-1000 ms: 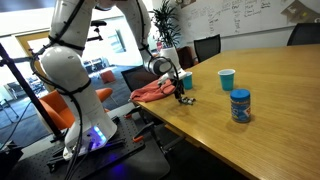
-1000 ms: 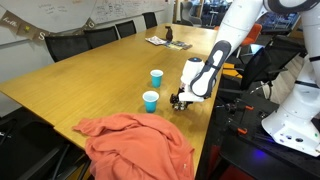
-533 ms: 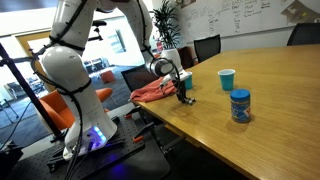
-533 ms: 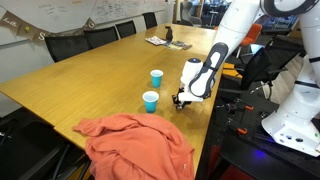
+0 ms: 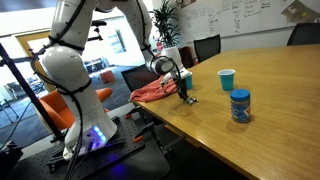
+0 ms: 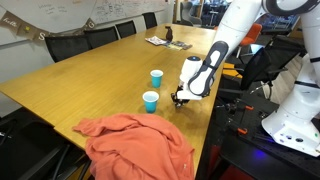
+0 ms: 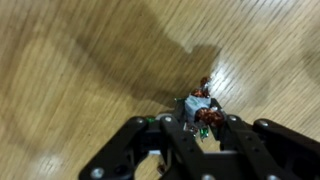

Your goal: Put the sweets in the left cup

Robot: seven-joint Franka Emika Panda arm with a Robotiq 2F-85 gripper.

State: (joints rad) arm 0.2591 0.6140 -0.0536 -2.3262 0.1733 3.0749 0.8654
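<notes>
We saw the Robotiq gripper pointing down at the wooden table, low over its edge in both exterior views. In the wrist view the sweets, a small cluster of wrapped pieces, lay on the wood just at the gripper's tips. The jaws stood closely on either side of the cluster. They were most likely already pressing on it.

The left cup, a small blue one, stood upright near the gripper and apart from it. A second blue cup stood farther from the gripper, beyond the first. An orange cloth lay crumpled past the nearer cup. In an exterior view a blue-lidded jar stood well apart from the gripper.
</notes>
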